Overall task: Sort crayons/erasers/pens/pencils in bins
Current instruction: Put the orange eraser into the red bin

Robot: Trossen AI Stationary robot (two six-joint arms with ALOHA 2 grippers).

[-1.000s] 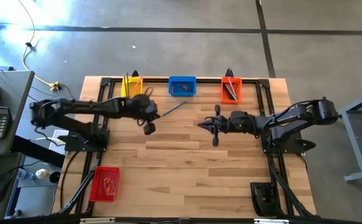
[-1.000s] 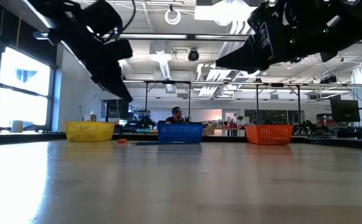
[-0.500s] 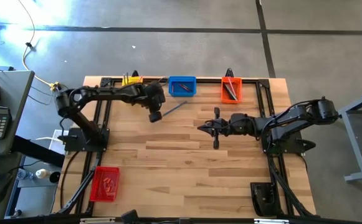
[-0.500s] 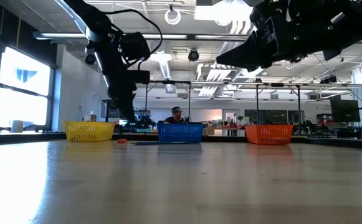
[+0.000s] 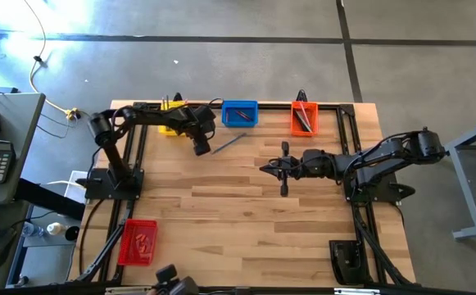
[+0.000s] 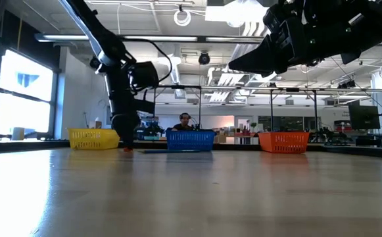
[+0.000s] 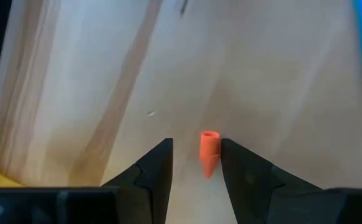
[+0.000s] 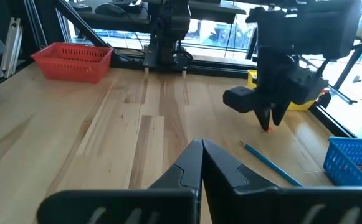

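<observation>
Wooden table (image 5: 246,205) carried yellow bin (image 5: 172,113), blue bin (image 5: 239,113) and orange bin (image 5: 303,118) along the far edge, red bin (image 5: 138,242) near left. Left gripper (image 7: 196,163) was down by the yellow bin, fingers spread around a small orange-red eraser (image 7: 209,150). A blue pencil (image 5: 228,142) lay just beside. Right gripper (image 8: 202,163) hovered mid-table, fingers pressed together.

bright daylight glares on the floor beyond the table's (image 5: 246,205) far left corner, ceiling lamps glow in the low view, and the left wrist view's eraser (image 7: 209,152) is softly blurred.
</observation>
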